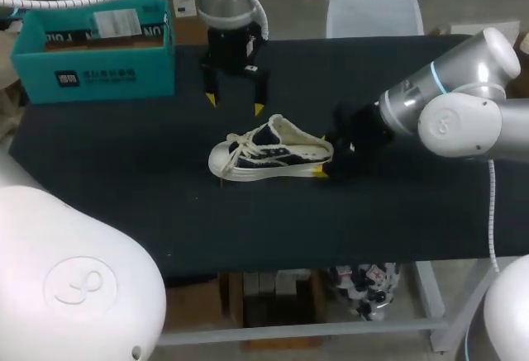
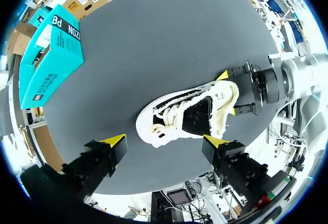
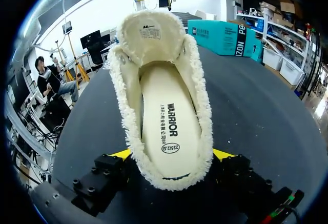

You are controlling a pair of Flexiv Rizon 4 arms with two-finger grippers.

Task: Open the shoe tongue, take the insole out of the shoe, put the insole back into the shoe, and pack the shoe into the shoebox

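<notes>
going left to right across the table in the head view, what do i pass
shoebox → shoe → right claw at the shoe's heel

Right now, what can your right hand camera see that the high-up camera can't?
Only the right wrist view looks inside the shoe: the pale insole lies in it, and the tongue stands up beyond it. Only the head view shows the laces and the white toe. Both show the shoe, the teal shoebox and the black table.
</notes>
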